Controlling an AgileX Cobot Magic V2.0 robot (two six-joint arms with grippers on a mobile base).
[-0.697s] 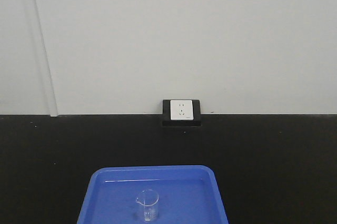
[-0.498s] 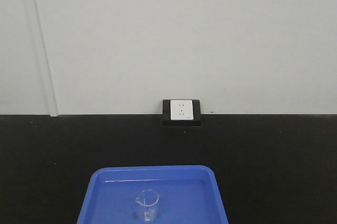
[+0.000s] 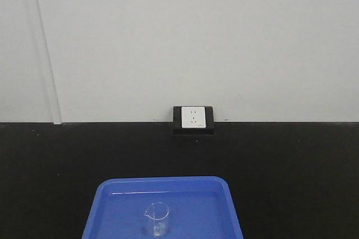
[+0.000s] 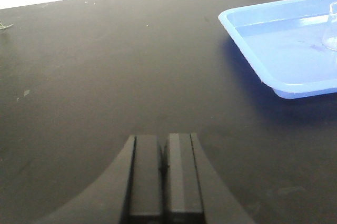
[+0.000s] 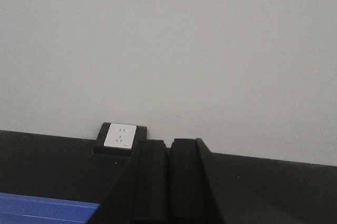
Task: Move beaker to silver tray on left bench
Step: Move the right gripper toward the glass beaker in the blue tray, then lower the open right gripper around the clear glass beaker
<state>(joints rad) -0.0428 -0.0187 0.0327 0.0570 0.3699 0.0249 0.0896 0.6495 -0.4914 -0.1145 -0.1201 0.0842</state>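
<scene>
Standing upright, clear lipped beaker; left end effector, right end effector pressed together.

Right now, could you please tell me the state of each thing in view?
beaker: upright, looks empty, standing in the blue tray, ungripped.
blue tray: flat on the black bench.
left gripper: fingers shut, empty.
right gripper: fingers shut, empty.
wall socket: nothing plugged in.
</scene>
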